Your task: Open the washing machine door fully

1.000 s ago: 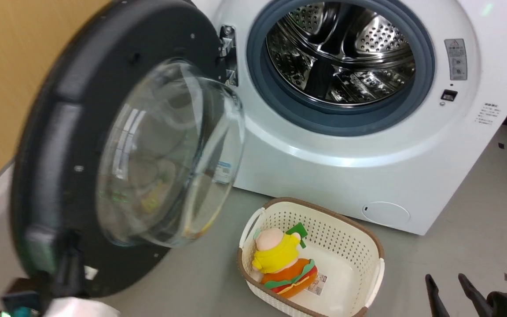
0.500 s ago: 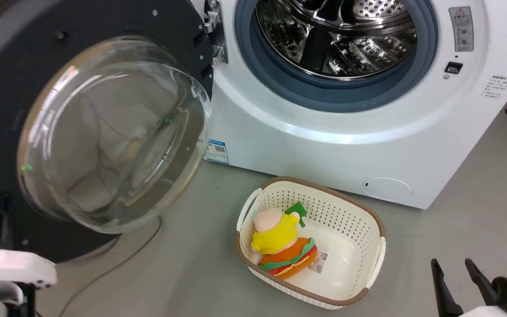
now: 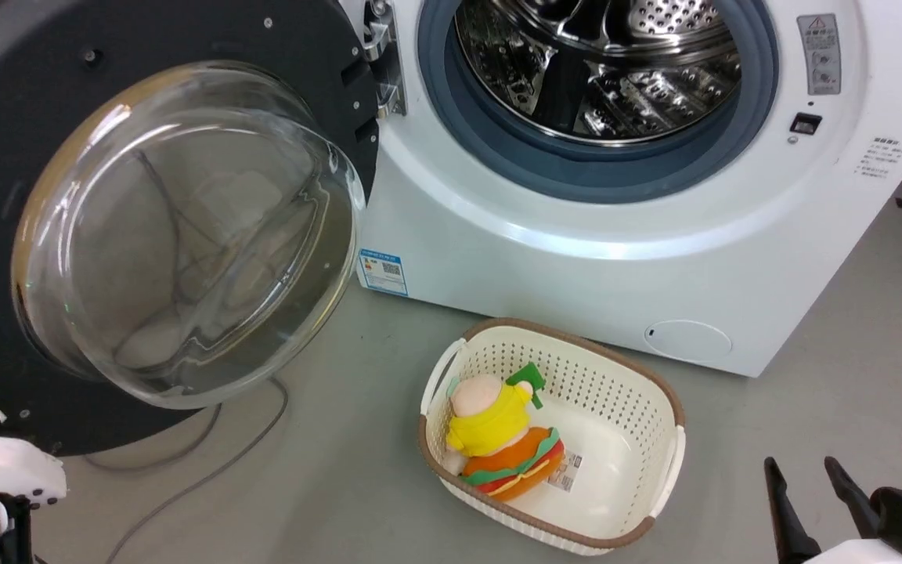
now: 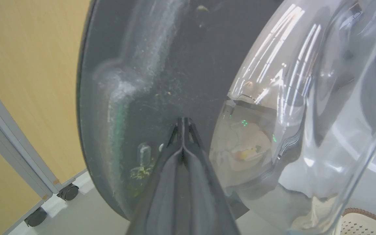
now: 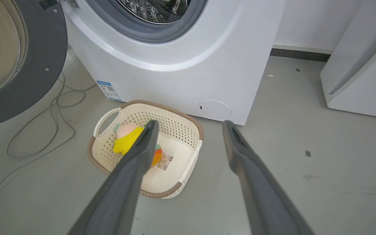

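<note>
The door (image 3: 161, 227) hangs swung out to the left of the washing machine (image 3: 576, 258). My left gripper (image 4: 182, 124) has its fingers pinched together on nothing, tips at the door's dark inner face just beside the glass bowl. I judge that a harder push could skid them onto the glass or strain the hinge. My right gripper (image 5: 190, 123) hovers with fingers wide in front of the washing machine, to the right of the basket (image 3: 639, 407), which a careless sweep left would knock.
</note>
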Controlling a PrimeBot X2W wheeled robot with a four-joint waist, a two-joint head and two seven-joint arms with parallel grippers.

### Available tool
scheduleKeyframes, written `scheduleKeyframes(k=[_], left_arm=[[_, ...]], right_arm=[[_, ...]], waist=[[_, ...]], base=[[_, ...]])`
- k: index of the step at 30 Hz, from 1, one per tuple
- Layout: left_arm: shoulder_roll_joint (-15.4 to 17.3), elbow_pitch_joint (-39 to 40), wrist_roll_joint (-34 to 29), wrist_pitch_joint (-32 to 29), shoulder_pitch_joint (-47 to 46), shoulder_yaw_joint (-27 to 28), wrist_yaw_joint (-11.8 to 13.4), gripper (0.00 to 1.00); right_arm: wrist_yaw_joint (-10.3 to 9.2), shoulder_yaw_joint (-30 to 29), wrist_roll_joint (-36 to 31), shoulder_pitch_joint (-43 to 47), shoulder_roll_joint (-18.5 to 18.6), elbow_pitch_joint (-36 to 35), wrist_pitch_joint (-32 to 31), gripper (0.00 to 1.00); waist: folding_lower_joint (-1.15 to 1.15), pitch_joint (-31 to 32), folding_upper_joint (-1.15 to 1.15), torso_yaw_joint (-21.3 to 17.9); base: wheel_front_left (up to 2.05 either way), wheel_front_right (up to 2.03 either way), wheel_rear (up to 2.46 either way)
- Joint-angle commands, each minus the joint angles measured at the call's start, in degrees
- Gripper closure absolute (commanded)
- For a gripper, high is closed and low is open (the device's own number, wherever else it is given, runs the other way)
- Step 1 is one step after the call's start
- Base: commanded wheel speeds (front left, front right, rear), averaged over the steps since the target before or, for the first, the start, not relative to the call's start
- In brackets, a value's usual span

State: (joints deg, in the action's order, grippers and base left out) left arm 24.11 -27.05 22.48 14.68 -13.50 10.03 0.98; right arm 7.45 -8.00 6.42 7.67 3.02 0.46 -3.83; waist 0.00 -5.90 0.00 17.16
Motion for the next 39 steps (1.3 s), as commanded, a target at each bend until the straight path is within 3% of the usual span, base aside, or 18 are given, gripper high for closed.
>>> scheduleKeyframes(k=[1,9,10,11,12,13,14,27,39], left_arm=[[-0.58,0.7,-0.9,0.3,1.3,0.56,-0.15,1.0],[-5.35,9.75,-3.38,0.31,11.61,2.65,-1.12,1.0],[-6.22,11.09,-3.65,0.31,13.01,2.64,-0.94,0.9],[-7.16,12.19,-3.8,0.31,14.42,2.42,-0.83,0.64],[-7.96,13.32,-4.08,0.31,15.73,2.14,-0.63,0.5],[-8.91,14.53,-4.41,0.31,17.08,1.82,-0.21,0.14],[-9.8,15.64,-4.73,0.31,18.42,1.45,0.28,0.0],[-13.74,26.22,-7.75,-2.24,25.89,-4.48,1.68,0.0],[-14.27,25.31,-9.62,-4.2,20.81,-11.89,-1.27,0.0]], right_arm=[[0.03,0.16,-0.16,-0.58,-0.14,0.34,0.57,0.0],[0.03,1.81,1.37,0.82,-0.14,2.43,2.3,0.0],[0.03,1.87,1.4,0.93,-0.14,2.46,2.52,0.0],[0.03,1.97,1.41,0.99,-0.14,2.51,2.71,0.0],[0.03,2.13,1.39,1.03,-0.14,2.61,2.83,0.0],[0.03,2.27,1.38,1.05,-0.14,2.67,3.0,0.0],[0.03,2.39,1.37,1.06,-0.14,2.75,3.13,0.0],[0.03,3.2,0.93,1.34,-0.14,2.25,4.6,0.0],[0.03,5.2,-1.27,1.82,-0.14,-2.26,2.69,0.0]], waist=[[0.0,0.89,0.0,-0.17],[0.0,5.31,0.0,-1.52],[0.0,5.53,0.0,-1.6],[0.0,5.73,0.0,-1.71],[0.0,5.95,0.0,-1.84],[0.0,6.14,0.0,-1.96],[0.0,6.33,0.0,-2.09],[0.0,8.22,0.0,-4.04],[0.0,8.9,0.0,-12.84]], base=[[0.0,0.0,0.0],[0.0,0.0,0.0],[0.0,0.0,0.0],[0.0,0.0,0.0],[0.0,0.0,0.0],[0.0,0.0,0.0],[0.0,0.0,0.0],[0.0,0.0,0.0],[0.0,0.0,0.0]])
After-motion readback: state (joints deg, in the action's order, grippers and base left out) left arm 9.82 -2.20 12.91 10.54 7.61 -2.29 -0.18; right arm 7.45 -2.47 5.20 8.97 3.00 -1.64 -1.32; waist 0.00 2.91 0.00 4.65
